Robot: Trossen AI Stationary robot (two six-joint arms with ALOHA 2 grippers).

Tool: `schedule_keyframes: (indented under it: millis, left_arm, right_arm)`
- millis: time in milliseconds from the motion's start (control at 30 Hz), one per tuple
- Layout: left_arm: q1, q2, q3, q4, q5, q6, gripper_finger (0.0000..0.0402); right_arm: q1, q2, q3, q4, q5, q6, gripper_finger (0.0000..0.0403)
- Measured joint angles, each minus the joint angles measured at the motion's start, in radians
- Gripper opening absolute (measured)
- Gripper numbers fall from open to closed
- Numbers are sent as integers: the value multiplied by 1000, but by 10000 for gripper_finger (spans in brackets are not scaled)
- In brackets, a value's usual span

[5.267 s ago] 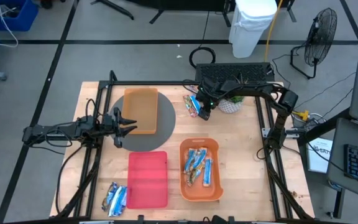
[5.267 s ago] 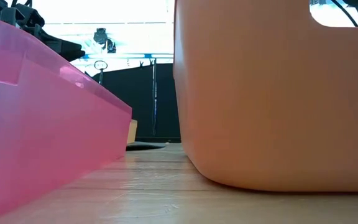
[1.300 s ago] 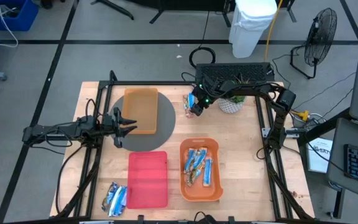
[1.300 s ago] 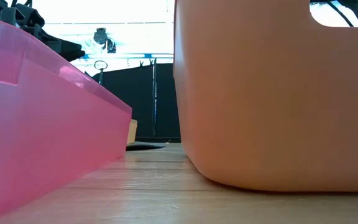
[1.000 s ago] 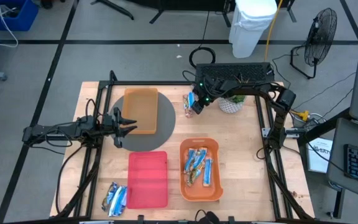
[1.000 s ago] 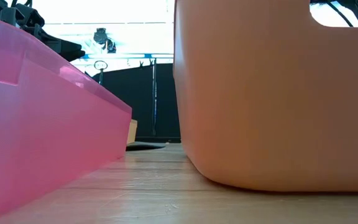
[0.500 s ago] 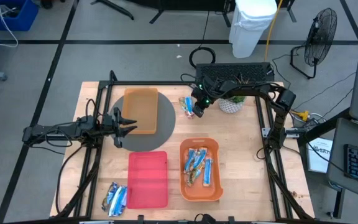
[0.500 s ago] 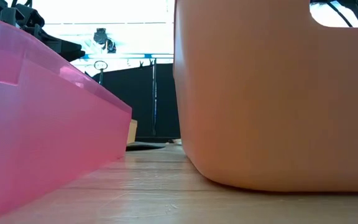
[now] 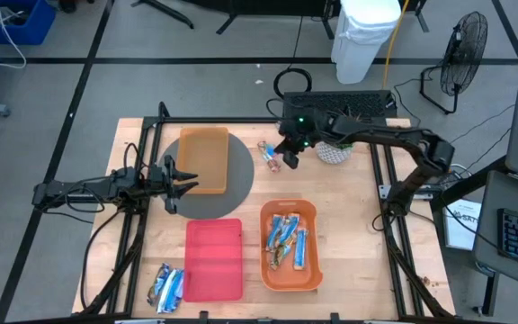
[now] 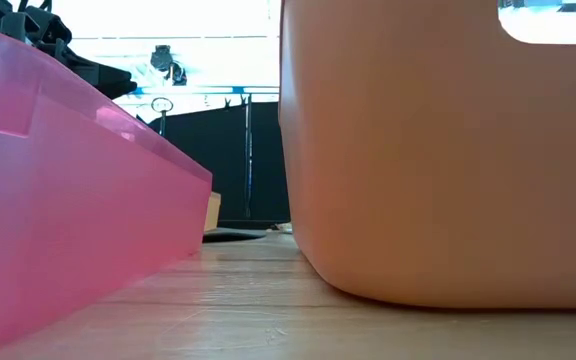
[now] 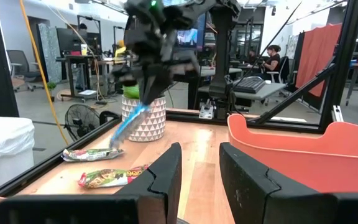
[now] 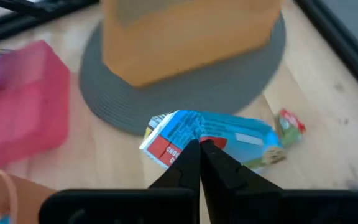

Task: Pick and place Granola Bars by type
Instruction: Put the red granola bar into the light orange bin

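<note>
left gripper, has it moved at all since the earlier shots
No. In the high view the left gripper hangs over the edge of the grey round mat, beside the orange tray, exactly as before.

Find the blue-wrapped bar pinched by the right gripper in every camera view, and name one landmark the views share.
High view: blue-wrapped bar at the table's far middle, beside the right gripper.
Low view: not in it.
Left wrist view: hanging, upper left of centre.
Right wrist view: centre, above the shut fingers.
Shared landmark: the orange tray on the grey mat.
</note>
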Motion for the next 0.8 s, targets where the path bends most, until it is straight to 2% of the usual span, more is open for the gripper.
schedule_keyframes:
  millis: [333,600,800]
  left_arm:
    - [0,0,0,0,0,0,113]
    - [0,0,0,0,0,0,113]
    - [0,0,0,27,-7,-7,113]
  right_arm:
    - [144,-46,0,89,-10,-80,0]
    - [246,-45,0,173,-61,-169,0]
    - [279,-45,0,206,-112,-209,0]
